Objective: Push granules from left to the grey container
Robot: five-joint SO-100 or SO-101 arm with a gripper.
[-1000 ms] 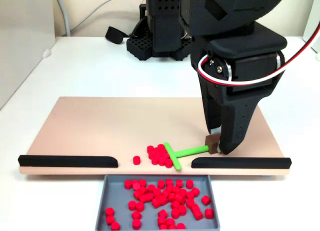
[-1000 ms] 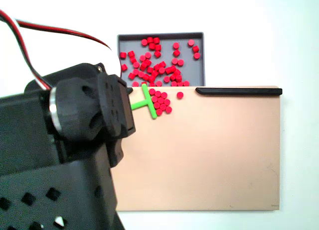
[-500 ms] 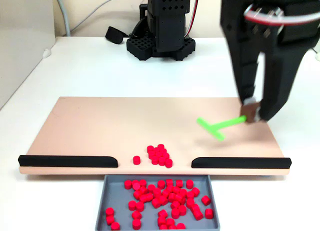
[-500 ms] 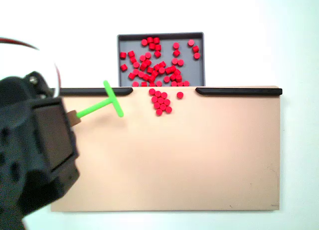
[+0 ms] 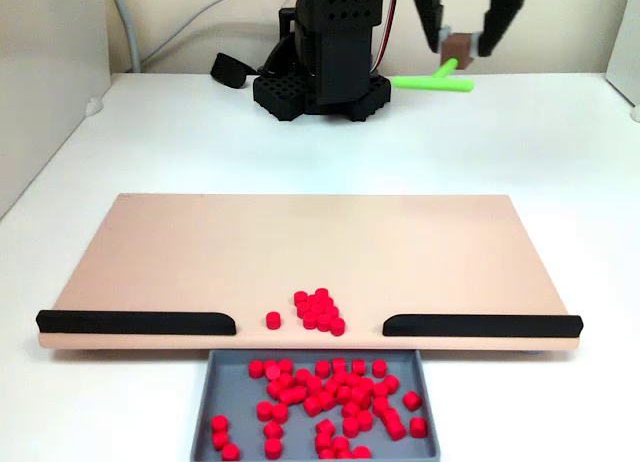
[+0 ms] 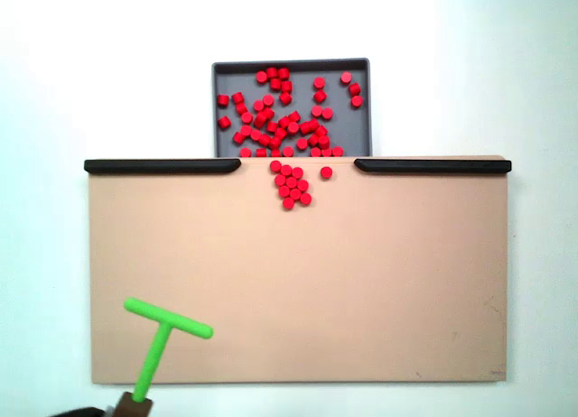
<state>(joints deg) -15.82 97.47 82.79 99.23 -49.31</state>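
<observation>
While the black two-finger gripper (image 5: 459, 44) grips the green T-shaped plastic pusher (image 5: 432, 81) aloft, small red plastic granules (image 5: 319, 310) cluster at the beige board's (image 5: 200, 252) gap beside the shallow grey container (image 5: 213, 387); a careless sweep could scatter them sideways.

White table (image 5: 180, 142): beige board (image 5: 250, 252), grey container (image 5: 205, 422), arm base (image 5: 320, 87), cable (image 5: 185, 32).

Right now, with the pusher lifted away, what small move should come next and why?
Probably bring the pincer with its green pusher back down behind the pellet cluster on the board. The cluster sits at the gap, just short of the grey tray.
</observation>
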